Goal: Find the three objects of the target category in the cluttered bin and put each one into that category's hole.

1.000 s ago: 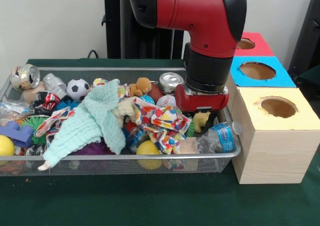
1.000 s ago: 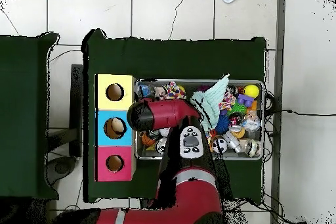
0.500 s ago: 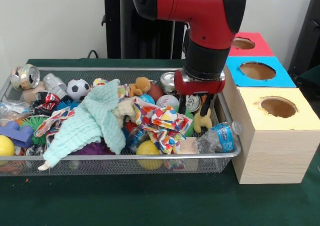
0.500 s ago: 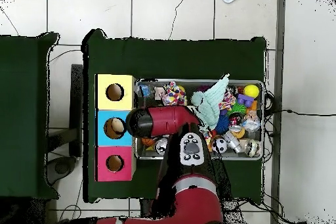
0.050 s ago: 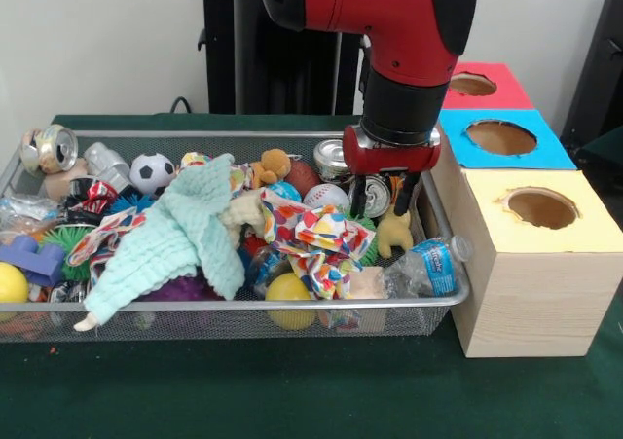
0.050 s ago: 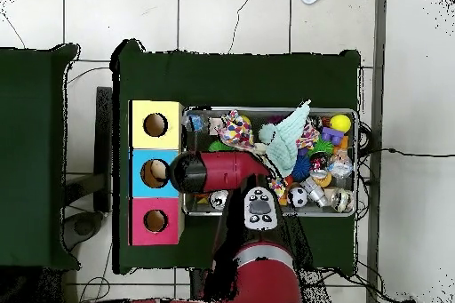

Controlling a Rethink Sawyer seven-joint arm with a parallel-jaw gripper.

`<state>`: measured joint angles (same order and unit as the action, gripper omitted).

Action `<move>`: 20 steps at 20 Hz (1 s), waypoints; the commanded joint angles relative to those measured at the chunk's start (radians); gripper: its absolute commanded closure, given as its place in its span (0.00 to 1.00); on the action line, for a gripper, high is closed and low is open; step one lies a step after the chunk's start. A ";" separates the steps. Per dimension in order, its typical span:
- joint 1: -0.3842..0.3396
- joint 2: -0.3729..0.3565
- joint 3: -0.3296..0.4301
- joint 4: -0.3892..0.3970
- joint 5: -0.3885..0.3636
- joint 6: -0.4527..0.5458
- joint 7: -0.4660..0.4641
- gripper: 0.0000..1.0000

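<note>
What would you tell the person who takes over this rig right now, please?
Pincer: open around a crushed can, down in the wire bin at the end next to the boxes.
Other cans lie in the bin: one behind the pincer, one at the far corner.
Yellow box, blue box and red box stand beside the bin; something lies in the blue hole in the overhead view.
Left: carry this can to its hole, then search on.

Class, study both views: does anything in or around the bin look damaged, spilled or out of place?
Yes. The hole in the yellow box has a ragged, chipped edge, like the blue box hole. Crushed cans lie at the wire bin's end. Nothing has spilled onto the table.
</note>
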<state>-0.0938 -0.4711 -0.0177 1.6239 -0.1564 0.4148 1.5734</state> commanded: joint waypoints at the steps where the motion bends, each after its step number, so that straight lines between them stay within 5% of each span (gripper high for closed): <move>1: -0.006 0.017 0.099 0.072 0.083 -0.067 0.229 0.00; 9: 0.025 -0.096 0.054 0.072 0.197 0.013 0.279 0.00; 20: 0.142 -0.170 -0.130 0.065 0.339 0.127 0.409 0.00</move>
<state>0.0083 -0.6067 -0.1025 1.6705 0.0831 0.4001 1.6274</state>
